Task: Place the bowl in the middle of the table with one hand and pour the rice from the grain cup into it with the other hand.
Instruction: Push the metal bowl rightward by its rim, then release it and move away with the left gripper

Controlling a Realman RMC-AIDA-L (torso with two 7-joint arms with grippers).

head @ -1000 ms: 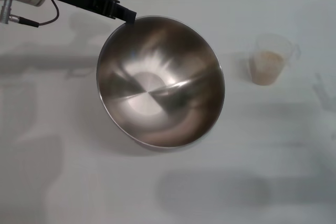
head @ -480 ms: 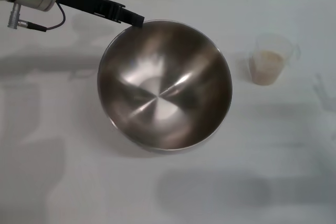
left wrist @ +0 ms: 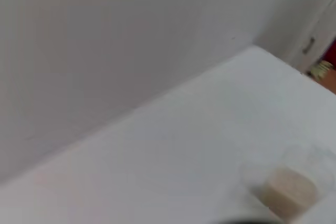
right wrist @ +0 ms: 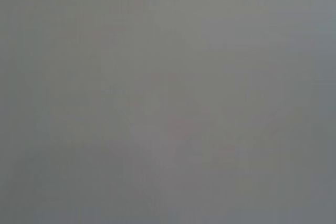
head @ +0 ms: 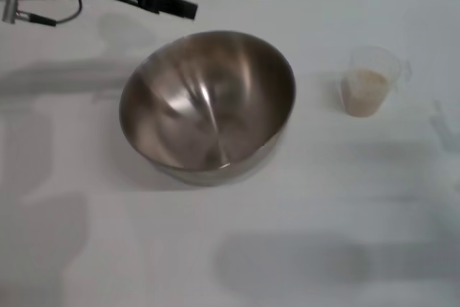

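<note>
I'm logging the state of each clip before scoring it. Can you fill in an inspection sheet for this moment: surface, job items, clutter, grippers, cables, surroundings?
Surface: white table, plain, with soft shadows on it.
Bowl: steel bowl near the middle of the table, tilted, with nothing visible inside.
Grain cup: clear grain cup upright, to the right of the bowl and apart from it.
Rice: rice in the cup; none seen in the bowl.
Clutter: nothing seen.
Grippers: left gripper is just beyond the bowl's far rim; contact with the rim cannot be told. Right gripper not in view.
Cables: a thin black cable loops at the left arm's wrist.
Surroundings: a plain grey wall behind the table.
</note>
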